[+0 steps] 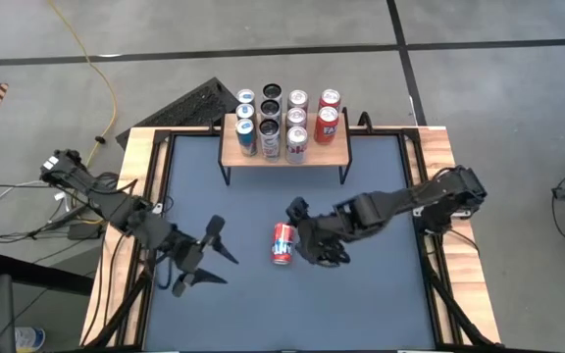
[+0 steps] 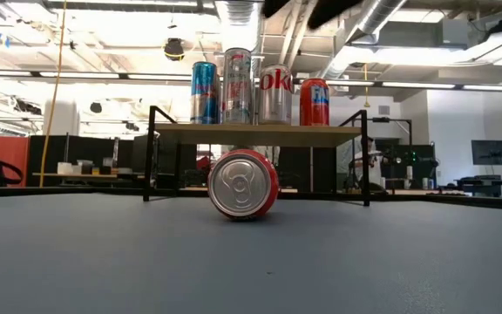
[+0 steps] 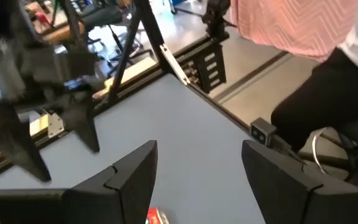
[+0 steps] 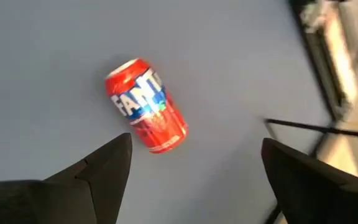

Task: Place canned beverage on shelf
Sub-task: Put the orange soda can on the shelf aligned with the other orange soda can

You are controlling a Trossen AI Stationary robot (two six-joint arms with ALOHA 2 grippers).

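Note:
A red Fanta can [image 1: 283, 243] lies on its side on the blue-grey table top, a little in front of the shelf, its top end [image 2: 243, 183] facing the near edge. The shelf [image 1: 332, 152] has a light wooden top on thin black legs and stands at the table's far middle with several cans [image 1: 271, 126] upright on it. My right gripper [image 1: 311, 235] hovers open just right of the lying can and above it; its wrist view looks down on the can [image 4: 146, 106]. My left gripper [image 1: 204, 260] is open over the table's left part, holding nothing.
The shelf's top is filled in rows; its front row [image 2: 260, 92] shows in the low view. A wooden rim [image 1: 135, 157] with black rails frames the table. A seated person [image 3: 328, 93] shows beyond the table in the left wrist view. Bare table lies left of and in front of the can.

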